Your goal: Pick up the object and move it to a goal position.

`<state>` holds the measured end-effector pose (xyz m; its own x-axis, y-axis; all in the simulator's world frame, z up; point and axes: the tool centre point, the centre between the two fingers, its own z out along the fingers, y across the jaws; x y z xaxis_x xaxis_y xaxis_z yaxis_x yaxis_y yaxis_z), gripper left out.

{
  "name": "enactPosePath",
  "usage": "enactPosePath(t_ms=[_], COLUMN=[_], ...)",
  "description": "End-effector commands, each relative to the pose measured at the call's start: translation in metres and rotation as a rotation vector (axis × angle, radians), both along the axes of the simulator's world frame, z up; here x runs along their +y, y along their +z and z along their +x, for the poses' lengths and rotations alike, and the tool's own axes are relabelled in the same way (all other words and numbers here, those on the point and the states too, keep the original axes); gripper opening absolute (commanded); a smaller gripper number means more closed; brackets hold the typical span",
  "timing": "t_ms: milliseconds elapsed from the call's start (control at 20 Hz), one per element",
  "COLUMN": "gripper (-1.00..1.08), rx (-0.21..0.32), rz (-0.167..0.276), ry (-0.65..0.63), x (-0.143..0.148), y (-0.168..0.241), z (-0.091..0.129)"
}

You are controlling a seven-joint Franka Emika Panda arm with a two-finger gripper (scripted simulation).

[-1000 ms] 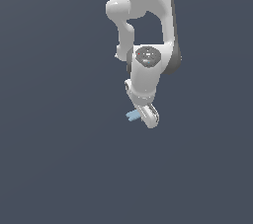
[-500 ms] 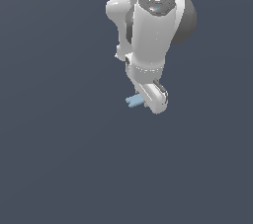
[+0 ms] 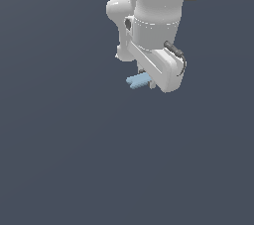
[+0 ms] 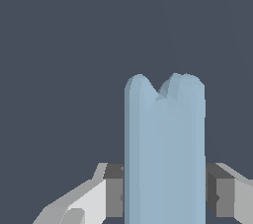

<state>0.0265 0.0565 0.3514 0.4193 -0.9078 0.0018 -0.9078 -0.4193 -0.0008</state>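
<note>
The object is a small light-blue flat bar (image 3: 137, 81). In the exterior view it sticks out to the left from under the white hand of the arm. My gripper (image 3: 149, 81) is shut on it, with most of the fingers hidden behind the hand. In the wrist view the bar (image 4: 164, 149) fills the middle of the picture, held between the two grey finger pads (image 4: 114, 191), and its far end has a notched tip. The bar is held up off the dark floor.
The white arm (image 3: 155, 16) rises from the hand to the top of the exterior view. Around it there is only a plain dark blue-grey floor (image 3: 74, 159). No goal marker shows in either view.
The arm has lifted the bar and carried it up in the exterior view. The hand now looks larger and nearer to the camera. The grip on the bar is unchanged.
</note>
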Motion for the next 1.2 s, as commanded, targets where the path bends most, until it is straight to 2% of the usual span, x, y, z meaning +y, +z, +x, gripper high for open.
enactPosePath(t_ms=[0, 550, 1150], gripper=[-1.00, -1.00, -1.00], rx=[0.001, 0.001, 0.002], rz=[0.000, 0.000, 0.001], ry=[0.000, 0.002, 0.003], x=[0.000, 0.002, 0.002], y=[0.025, 0.105, 0.140], z=[0.002, 0.013, 0.019])
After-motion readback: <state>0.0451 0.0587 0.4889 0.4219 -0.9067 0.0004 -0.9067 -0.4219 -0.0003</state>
